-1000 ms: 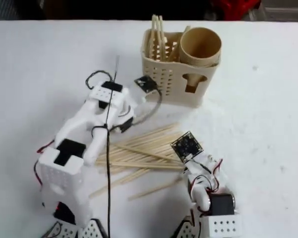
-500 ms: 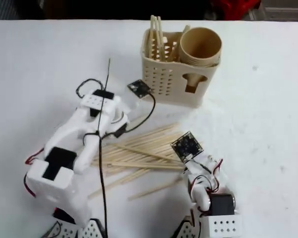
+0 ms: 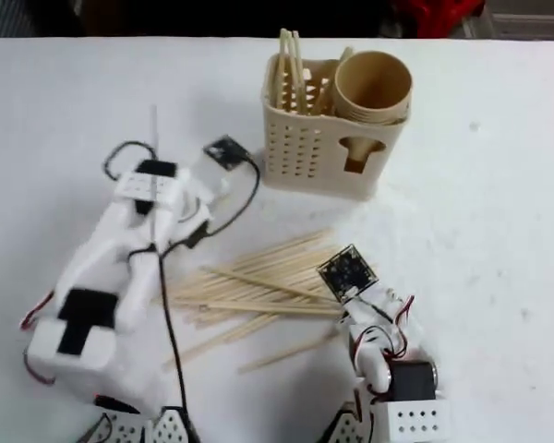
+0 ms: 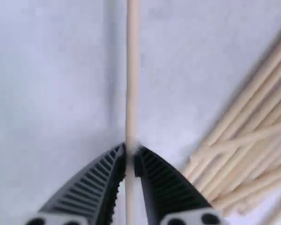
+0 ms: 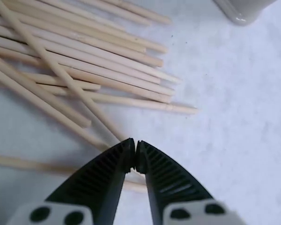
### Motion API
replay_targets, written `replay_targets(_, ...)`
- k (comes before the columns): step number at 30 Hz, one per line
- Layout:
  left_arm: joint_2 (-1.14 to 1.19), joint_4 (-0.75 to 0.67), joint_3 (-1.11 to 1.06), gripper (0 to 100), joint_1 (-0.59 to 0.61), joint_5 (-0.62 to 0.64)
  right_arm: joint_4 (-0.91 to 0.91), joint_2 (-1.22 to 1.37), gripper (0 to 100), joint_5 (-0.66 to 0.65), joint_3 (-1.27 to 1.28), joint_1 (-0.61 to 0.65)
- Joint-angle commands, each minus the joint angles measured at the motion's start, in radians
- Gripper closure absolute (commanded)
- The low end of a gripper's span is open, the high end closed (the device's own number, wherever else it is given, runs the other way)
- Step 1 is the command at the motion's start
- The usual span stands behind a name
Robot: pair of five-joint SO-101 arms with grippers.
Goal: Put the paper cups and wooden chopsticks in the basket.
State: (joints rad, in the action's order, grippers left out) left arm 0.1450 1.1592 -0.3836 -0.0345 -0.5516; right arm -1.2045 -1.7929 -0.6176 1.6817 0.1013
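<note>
Left wrist view is showing the left hand (image 4: 130, 157) pinching a single wooden chopstick (image 4: 132, 70) between its closed jaws. The stick is running straight out ahead of the fingertips over bare table (image 4: 51, 93), and the loose pile of chopsticks (image 4: 243, 140) is lying just beside it.

To my eye the step in hand is carrying that stick to the basket (image 3: 305, 152). In the high view the basket is sitting at about 2 o'clock from the left arm's wrist, already holding the stacked paper cups (image 3: 374, 88) and a few upright sticks (image 3: 291, 65). To do it well, I would be tipping the stick near vertical and bringing its lower end over the 9 o'clock side of the basket, where the other sticks are standing. Only then would I be letting the jaws part. So much free length ahead of the jaws could be swinging into the basket wall, so a slow approach is looking wise.

The right hand (image 5: 135, 152) is sitting low at the 4 o'clock edge of the pile, jaws closed with nothing between them that I can make out.

The wrist views are settling both grips up close. The high view is adding the layout they are missing: the basket at 12 o'clock of the pile, the cups inside it, and the pile lying between the two arms.
</note>
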Motion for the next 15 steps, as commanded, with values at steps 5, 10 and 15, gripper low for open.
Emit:
replay_targets(5, -0.467, 0.095, 0.014, 98, 0.051, 0.005, -0.002, -0.007, 97.8, -0.012, 0.008, -0.007)
replay_targets(10, -0.702, 0.060, 0.080, 98, -0.035, 0.130, -0.002, -0.007, 97.8, -0.012, 0.008, -0.007)
replay_targets(15, -0.740, 0.005, 0.227, 98, -0.145, 0.255, -0.002, -0.007, 97.8, -0.012, 0.008, -0.007)
